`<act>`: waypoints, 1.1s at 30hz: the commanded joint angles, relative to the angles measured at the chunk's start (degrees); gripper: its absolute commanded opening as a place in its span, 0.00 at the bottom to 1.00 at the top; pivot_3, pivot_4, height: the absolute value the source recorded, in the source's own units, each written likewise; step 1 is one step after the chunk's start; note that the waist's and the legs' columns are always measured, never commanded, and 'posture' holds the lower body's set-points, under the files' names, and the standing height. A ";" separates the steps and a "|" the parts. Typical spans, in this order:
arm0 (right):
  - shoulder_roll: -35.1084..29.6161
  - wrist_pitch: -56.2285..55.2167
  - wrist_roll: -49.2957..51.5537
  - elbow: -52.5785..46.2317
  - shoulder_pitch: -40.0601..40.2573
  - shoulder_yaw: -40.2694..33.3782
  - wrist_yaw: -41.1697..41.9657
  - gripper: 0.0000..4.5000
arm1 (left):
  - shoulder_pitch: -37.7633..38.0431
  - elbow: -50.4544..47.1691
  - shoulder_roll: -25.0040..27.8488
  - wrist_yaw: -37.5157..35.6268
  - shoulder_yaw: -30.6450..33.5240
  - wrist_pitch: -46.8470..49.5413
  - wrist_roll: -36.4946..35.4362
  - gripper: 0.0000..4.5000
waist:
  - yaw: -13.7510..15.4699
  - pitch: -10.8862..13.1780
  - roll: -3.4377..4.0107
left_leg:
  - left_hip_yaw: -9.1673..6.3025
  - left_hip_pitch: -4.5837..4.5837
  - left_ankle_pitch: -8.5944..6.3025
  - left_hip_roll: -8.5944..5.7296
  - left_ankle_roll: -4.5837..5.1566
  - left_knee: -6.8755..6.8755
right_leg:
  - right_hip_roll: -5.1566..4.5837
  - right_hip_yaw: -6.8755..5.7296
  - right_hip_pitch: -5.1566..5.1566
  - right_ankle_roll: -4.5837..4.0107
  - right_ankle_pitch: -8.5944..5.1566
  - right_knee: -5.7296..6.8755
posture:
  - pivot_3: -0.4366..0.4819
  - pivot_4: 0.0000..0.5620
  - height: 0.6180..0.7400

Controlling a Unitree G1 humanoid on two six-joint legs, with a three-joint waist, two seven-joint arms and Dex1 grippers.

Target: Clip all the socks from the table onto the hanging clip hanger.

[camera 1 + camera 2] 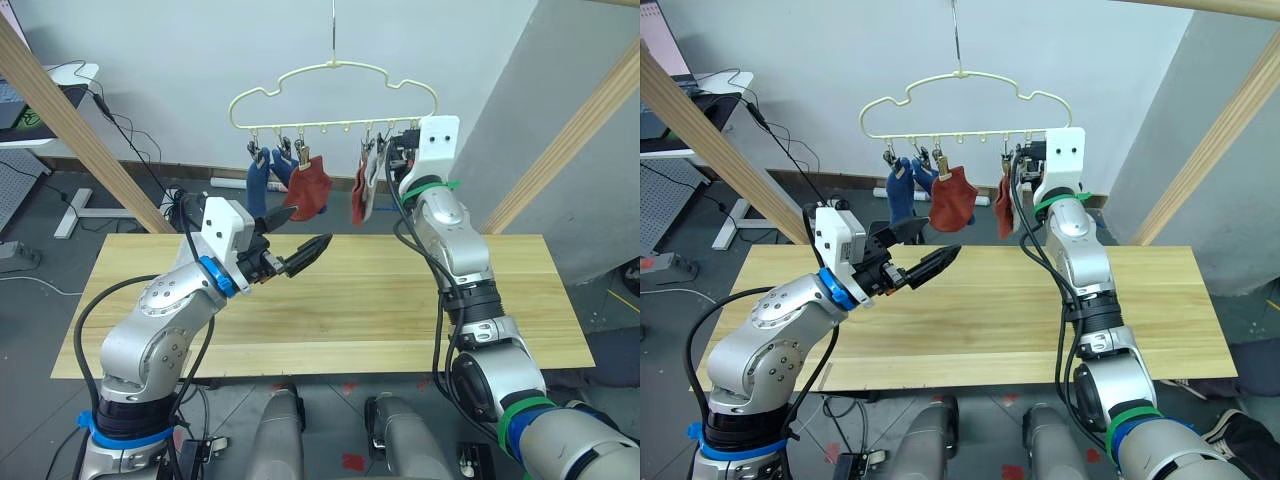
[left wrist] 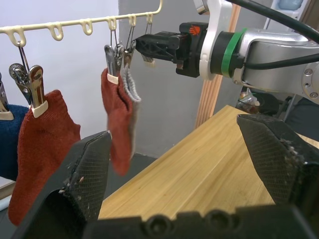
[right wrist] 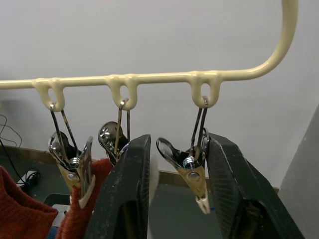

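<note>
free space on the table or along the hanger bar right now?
The table is bare on its right half and along the near edge; the left gripper hovers open over its left-centre. On the clip hanger, the mid-bar loops between the rust red sock and the red-and-grey pair hang free. The right end is crowded by the right gripper, straddling a clip.

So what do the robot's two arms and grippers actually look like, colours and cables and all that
Both arms are silver metal with black joints and loose black cables. Each wrist carries a white block and two black textured fingers: left gripper, right gripper. The left arm has blue bands, the right arm green bands plus a blue one near the shoulder.
</note>
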 commanded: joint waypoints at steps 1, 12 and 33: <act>-0.36 -2.04 -0.92 0.10 -2.16 -0.72 -0.46 0.37 | -0.79 -1.85 0.06 0.05 -0.08 -0.85 -0.17 1.00 | 0.00 0.00 0.00 | 0.00 0.00 0.00 0.00 0.00 0.00 | 0.00 0.00 0.00 0.00 0.00 0.00 | 0.59 0.45 1.00; -1.16 -3.55 -1.57 2.29 -3.50 -0.87 -0.51 0.37 | -0.88 -1.72 0.03 0.10 -0.23 -1.06 -0.01 1.00 | 0.00 0.00 0.00 | -0.01 0.00 0.00 0.00 0.00 0.00 | 0.00 -0.01 0.00 0.00 0.00 0.00 | 0.59 0.45 1.00; -1.14 -3.66 -1.70 2.78 -3.48 -1.48 -0.12 0.06 | -0.67 -1.88 -0.08 0.28 -0.43 -1.13 0.16 1.00 | 0.00 0.00 0.00 | 0.00 0.00 0.00 0.00 0.00 0.00 | 0.00 0.00 0.00 0.00 0.00 0.00 | 0.59 0.46 1.00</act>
